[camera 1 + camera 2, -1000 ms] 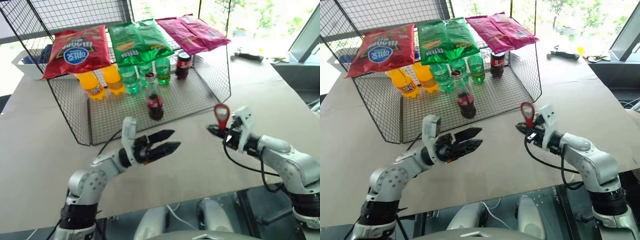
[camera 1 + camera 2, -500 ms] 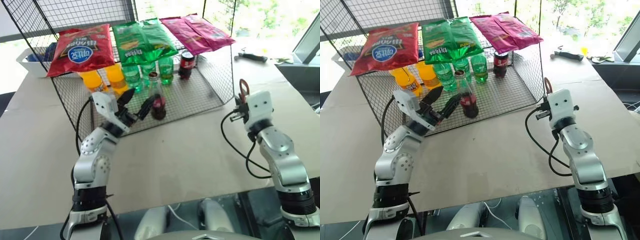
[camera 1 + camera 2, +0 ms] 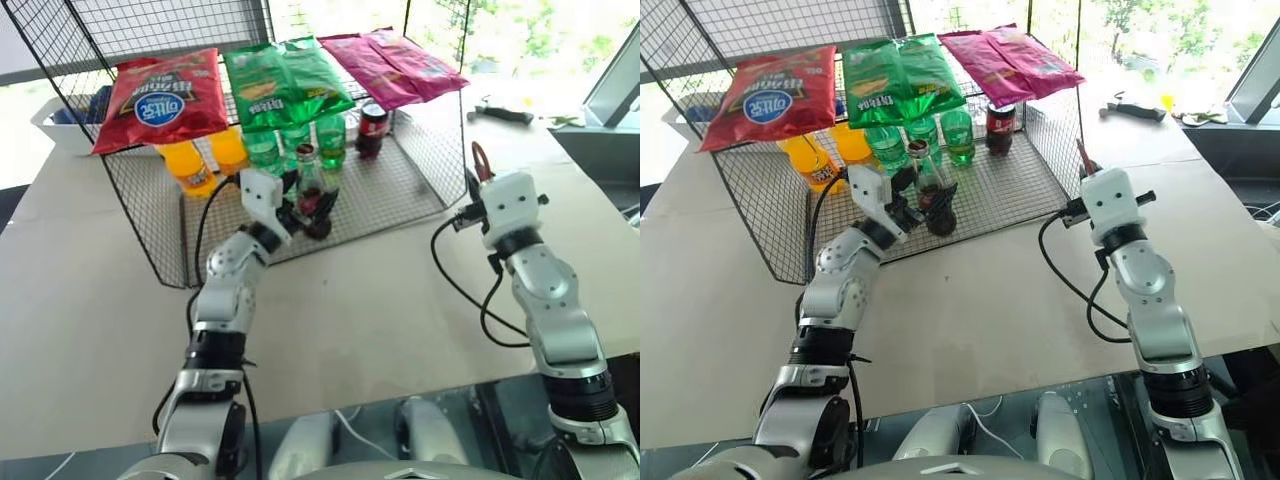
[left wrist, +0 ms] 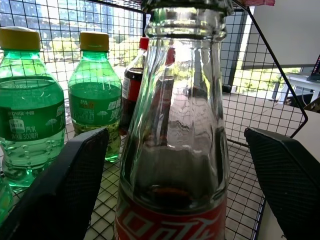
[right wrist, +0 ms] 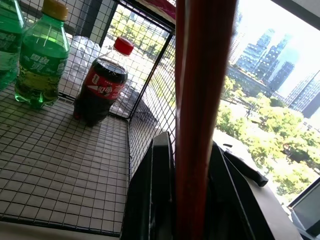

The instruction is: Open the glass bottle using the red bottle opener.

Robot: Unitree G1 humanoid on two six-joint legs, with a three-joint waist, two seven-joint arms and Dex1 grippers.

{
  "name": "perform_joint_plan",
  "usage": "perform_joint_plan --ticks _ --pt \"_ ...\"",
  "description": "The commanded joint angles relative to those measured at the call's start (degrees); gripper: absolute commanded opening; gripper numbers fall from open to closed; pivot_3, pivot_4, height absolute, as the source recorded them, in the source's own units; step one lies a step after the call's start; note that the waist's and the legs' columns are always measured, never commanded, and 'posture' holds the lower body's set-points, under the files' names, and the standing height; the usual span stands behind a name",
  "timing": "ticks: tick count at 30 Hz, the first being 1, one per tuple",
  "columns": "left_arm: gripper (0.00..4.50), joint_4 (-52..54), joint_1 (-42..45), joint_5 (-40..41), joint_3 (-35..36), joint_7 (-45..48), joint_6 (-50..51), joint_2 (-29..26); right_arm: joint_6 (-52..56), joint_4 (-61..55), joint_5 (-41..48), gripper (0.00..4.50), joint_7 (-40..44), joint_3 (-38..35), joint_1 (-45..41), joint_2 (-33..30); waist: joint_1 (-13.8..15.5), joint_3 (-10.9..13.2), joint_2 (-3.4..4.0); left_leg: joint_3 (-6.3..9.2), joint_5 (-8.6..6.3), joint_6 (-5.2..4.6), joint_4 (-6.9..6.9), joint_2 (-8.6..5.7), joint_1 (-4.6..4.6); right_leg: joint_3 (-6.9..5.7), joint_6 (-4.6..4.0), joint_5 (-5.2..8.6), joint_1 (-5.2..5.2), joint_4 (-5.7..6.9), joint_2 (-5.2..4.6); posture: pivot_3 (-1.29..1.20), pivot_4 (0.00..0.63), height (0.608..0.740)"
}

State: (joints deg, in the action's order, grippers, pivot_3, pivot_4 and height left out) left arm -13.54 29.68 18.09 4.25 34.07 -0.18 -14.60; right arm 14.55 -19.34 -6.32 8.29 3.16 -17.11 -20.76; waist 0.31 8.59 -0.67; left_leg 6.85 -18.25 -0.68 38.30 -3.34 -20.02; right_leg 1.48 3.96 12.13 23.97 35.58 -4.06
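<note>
Bottle first: the glass bottle (image 3: pixel 311 195) stands upright on the wire rack (image 3: pixel 400 200) floor, in front of the green soda bottles (image 3: pixel 330 140). My left gripper (image 4: pixel 170 165) is spread wide with a finger on either side of it, not yet touching. My right gripper (image 5: pixel 192 200) is pinching the red bottle opener (image 3: pixel 478 160) upright beside the rack's side wall. I worry that an off-centre squeeze could tip the bottle, and that the opener could snag the mesh as it swings in.

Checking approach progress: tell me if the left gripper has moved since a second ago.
Yes. The left gripper went forward from the bare table into the wire rack, open around the glass bottle.
</note>
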Motion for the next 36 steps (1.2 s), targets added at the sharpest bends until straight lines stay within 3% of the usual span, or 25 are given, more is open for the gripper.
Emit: perform_joint_plan --ticks 1,9,12,14,15,23,31,36 --pt "4.47 -2.9 3.3 -1.5 -0.2 0.4 -4.1 0.6 -2.0 -3.6 -1.8 0.0 -0.1 0.6 0.0 0.6 0.0 0.0 0.0 0.0 0.0 0.0 0.0 0.0 0.0 0.0 0.0 0.0 0.0 0.0 0.0 0.0 0.15 0.74" --pt "4.47 -9.2 6.0 -3.5 -0.8 1.0 -8.3 1.7 -2.1 -4.5 -3.4 0.0 -0.2 0.5 0.9 2.1 -0.2 0.0 0.0 0.02 0.0 0.0 0.01 -0.03 0.0 -0.01 0.0 0.0 0.0 0.02 -0.01 0.0 0.15 0.74" --pt "3.64 -10.4 6.7 -2.5 -0.1 1.1 -8.4 2.7 -2.4 -4.5 -3.9 0.0 0.0 0.5 0.9 2.1 -0.2 0.0 0.0 0.02 0.0 0.0 0.02 -0.03 0.0 -0.01 0.0 0.0 0.0 0.04 -0.01 0.0 0.15 0.74" --pt "2.68 -11.0 7.1 -2.8 -0.1 1.4 -8.5 2.9 -2.5 -4.5 -4.1 0.0 0.2 0.5 0.8 2.1 -0.2 0.0 -0.01 0.03 0.0 0.0 0.03 -0.04 0.0 -0.02 0.0 0.0 -0.01 0.05 -0.01 0.0 0.15 0.74" --pt "2.47 -11.3 7.2 -3.2 -0.3 1.5 -8.9 2.8 -2.5 -4.4 -4.2 0.0 0.2 0.5 0.8 2.1 -0.2 0.0 -0.01 0.04 0.0 0.0 0.03 -0.05 0.0 -0.02 0.0 0.0 -0.01 0.05 -0.02 0.0 0.15 0.74" --pt "2.5 -4.1 4.6 1.3 0.0 5.6 -6.8 3.0 -2.5 -4.0 -4.3 0.0 0.2 0.3 0.3 2.9 -0.9 0.0 -0.01 0.04 0.0 -0.01 0.03 -0.04 -0.01 -0.01 0.0 0.0 0.0 0.05 -0.02 0.0 0.15 0.74" --pt "2.5 14.9 -3.7 6.5 -4.9 13.2 5.4 -1.7 -3.1 -3.1 -4.4 0.0 0.2 -1.0 -0.2 2.4 -1.2 0.0 0.0 0.0 0.0 0.0 0.03 0.0 -0.25 0.06 0.0 0.0 0.3 0.16 -0.02 0.0 0.15 0.74" --pt "2.5 20.3 -7.2 6.4 -8.3 16.5 8.9 -4.2 -3.7 -2.1 -4.5 0.0 0.1 -1.7 -1.1 2.2 -1.1 0.0 0.0 0.0 0.0 -0.01 0.07 -0.01 -0.25 0.05 0.0 0.0 0.3 0.18 -0.01 0.0 0.15 0.74"
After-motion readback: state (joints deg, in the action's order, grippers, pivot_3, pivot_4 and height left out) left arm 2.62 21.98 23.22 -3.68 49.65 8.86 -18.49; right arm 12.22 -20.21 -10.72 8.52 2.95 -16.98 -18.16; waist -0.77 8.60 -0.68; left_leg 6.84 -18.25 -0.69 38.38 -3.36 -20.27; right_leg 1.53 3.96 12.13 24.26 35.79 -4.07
